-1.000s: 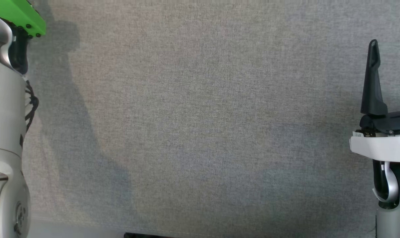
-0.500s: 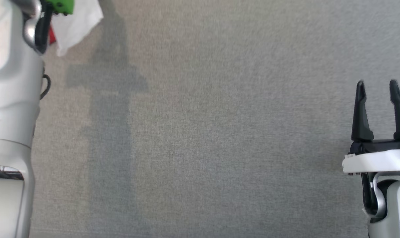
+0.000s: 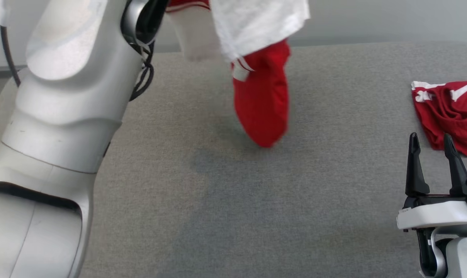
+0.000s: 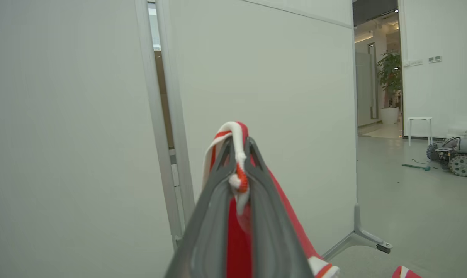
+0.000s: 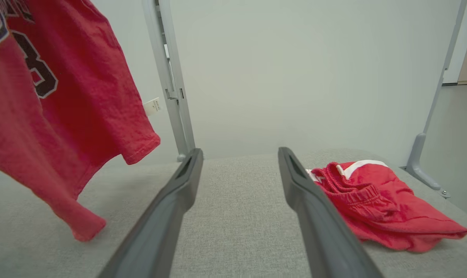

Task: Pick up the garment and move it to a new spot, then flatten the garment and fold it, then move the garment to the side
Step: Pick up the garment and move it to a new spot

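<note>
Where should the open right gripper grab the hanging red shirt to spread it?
Probably the free hem corner of the red shirt, approached from the robot's right by the right gripper. That corner juts toward it, clear of the table, while the left gripper pinches the striped trim up top.

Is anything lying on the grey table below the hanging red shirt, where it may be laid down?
Nothing visible does. The grey table below the red shirt is bare; the red shorts lie apart, at the right.
</note>
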`<state>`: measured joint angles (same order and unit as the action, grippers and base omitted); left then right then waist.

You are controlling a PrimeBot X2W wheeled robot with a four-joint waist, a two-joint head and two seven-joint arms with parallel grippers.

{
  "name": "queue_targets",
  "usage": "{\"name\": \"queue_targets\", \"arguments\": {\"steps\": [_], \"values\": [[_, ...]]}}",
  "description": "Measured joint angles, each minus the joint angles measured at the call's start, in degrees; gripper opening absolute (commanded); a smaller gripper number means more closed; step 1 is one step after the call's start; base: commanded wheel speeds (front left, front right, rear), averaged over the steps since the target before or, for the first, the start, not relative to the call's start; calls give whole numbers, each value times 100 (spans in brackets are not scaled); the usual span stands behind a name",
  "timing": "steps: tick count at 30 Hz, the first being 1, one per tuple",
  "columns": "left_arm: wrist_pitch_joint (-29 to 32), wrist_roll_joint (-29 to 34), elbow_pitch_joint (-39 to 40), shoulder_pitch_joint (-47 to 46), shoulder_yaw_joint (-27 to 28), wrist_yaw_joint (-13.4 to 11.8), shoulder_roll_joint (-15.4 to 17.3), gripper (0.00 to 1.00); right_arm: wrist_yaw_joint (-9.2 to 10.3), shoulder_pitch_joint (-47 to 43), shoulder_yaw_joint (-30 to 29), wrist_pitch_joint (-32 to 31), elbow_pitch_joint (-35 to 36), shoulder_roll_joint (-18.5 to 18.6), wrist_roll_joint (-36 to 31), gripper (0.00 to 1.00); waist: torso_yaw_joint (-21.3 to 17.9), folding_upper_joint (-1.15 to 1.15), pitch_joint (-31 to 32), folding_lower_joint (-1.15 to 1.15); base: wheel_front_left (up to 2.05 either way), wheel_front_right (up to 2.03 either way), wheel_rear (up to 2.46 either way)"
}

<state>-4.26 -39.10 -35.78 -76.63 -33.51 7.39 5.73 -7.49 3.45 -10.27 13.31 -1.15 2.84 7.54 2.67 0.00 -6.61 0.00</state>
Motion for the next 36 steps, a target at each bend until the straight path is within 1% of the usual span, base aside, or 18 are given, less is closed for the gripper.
{"name": "queue_targets", "arguments": {"steps": [3, 5, 7, 10, 14, 17, 21, 27, 28, 29, 30, 31, 32, 34, 36], "values": [[179, -341, 313, 204, -113, 1, -137, 0, 0, -82, -40, 38, -56, 0, 37, 100, -200, 0, 117, 0, 0, 0, 0], [271, -412, 389, 503, -218, 0, -171, 0, 0, -90, -48, 44, -82, 2, 42, 100, -303, 0, 163, 0, 0, 0, 0], [312, -490, 341, 918, -309, -44, -175, 0, 0, -90, -30, 67, -130, 0, 65, 100, -394, 0, 186, 0, 0, 0, 0], [259, -561, 123, 1497, -364, -181, -182, 0, 0, -82, 8, 91, -203, 1, 120, 100, -452, 0, 151, 0, 0, 0, 0], [-7, -670, -509, 2383, -350, -349, -89, 0, 0, -22, 99, 118, -309, -1, 177, 100, -475, 0, 15, 0, 0, 0, 0], [-268, -705, -1054, 2832, -308, -471, -8, 0, 0, 62, 151, 142, -377, 0, 193, 100, -492, 0, -80, 0, 0, 0, 0], [-647, -751, -1747, 3154, -169, -619, 90, 0, 0, 115, 221, 149, -437, -1, 194, 100, -520, 0, -199, 0, 0, 0, 0], [-950, -812, -2294, 3252, -26, -621, 32, 0, 0, 170, 308, 160, -493, 0, 192, 100, -545, 0, -374, 0, 0, 0, 0], [-992, -810, -2346, 3248, -9, -624, 30, 3, 0, 187, 321, 164, -497, -2, 191, 100, -546, 0, -405, 0, 0, 0, 0], [-1005, -791, -2375, 3245, 7, -642, 26, 29, 0, 204, 330, 166, -500, -2, 187, 100, -546, 0, -431, 0, 0, 0, 0], [-1044, -756, -2397, 3237, 27, -645, 22, 46, 0, 226, 344, 167, -504, -1, 182, 100, -546, 0, -461, 0, 0, 0, 0], [-1048, -722, -2403, 3218, 47, -646, 14, 75, 0, 257, 357, 167, -514, -2, 172, 100, -546, 0, -489, 0, 0, 0, 0], [-1053, -678, -2396, 3199, 62, -646, 12, 100, 0, 277, 367, 167, -517, -1, 162, 100, -545, 0, -511, 0, 0, 0, 0], [-1070, -591, -2242, 3159, 208, -670, 11, 100, 0, 291, 388, 167, -521, -1, 156, 100, -542, 0, -558, 0, 0, 0, 0], [-1072, -374, -1992, 3139, 345, -692, 37, 100, 0, 317, 399, 167, -523, -1, 145, 100, -534, 0, -587, 0, 0, 0, 0]]}}
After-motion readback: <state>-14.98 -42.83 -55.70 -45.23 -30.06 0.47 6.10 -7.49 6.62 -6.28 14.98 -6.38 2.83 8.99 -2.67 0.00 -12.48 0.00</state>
